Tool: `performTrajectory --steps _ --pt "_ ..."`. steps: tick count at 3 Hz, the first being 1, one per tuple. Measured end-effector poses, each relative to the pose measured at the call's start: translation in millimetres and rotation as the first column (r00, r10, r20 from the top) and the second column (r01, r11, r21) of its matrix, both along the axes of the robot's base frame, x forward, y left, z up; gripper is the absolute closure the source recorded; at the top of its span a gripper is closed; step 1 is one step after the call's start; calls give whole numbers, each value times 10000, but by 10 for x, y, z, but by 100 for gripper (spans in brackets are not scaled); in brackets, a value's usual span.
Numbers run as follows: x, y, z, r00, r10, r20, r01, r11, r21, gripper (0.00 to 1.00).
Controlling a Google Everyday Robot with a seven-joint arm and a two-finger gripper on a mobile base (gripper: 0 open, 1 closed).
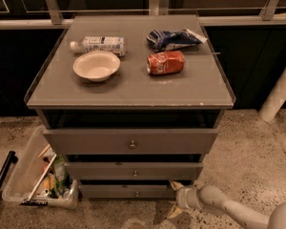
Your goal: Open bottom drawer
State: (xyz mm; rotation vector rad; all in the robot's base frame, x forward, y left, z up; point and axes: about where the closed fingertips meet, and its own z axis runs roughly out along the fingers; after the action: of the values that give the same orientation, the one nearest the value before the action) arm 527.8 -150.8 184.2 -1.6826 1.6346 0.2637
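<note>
Currently: bottom drawer (128,191) is the lowest front on the grey cabinet (133,87), close to the floor and directly under the middle drawer (133,171). Its slim grey front faces the room, with a tiny round knob at its centre. None of its inside tray shows.

Gripper (175,198) is low at the right end of that front, just above the floor. Jaws apart: one pale fingertip (175,185) is up by the drawer's right corner, the other is lower, near the floor. Cannot tell whether the upper tip touches the front. Neither tip is on the knob. The pale arm (229,209) runs off toward the lower right corner.

Above the middle drawer is the taller top drawer (131,141), with a dark gap under the cabinet top.

On the top:
- white bowl (96,66), upright, front left
- plastic bottle (97,44) on its side, just behind the bowl
- red can (166,62), dented, on its side, right of the bowl
- blue bag (174,38), crumpled, behind the can

On the floor, left of the cabinet: clear plastic bin (24,175) holding mixed clutter. Speckled floor (248,156). White post (279,92) leaning at the right.
</note>
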Motion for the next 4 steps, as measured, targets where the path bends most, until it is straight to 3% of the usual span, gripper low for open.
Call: performTrajectory --steps 3,4 --pt "213 -107 -228 9985 -532 -122 530 9984 -204 0" --pt "215 -108 -228 9985 -535 -119 532 9984 -205 19"
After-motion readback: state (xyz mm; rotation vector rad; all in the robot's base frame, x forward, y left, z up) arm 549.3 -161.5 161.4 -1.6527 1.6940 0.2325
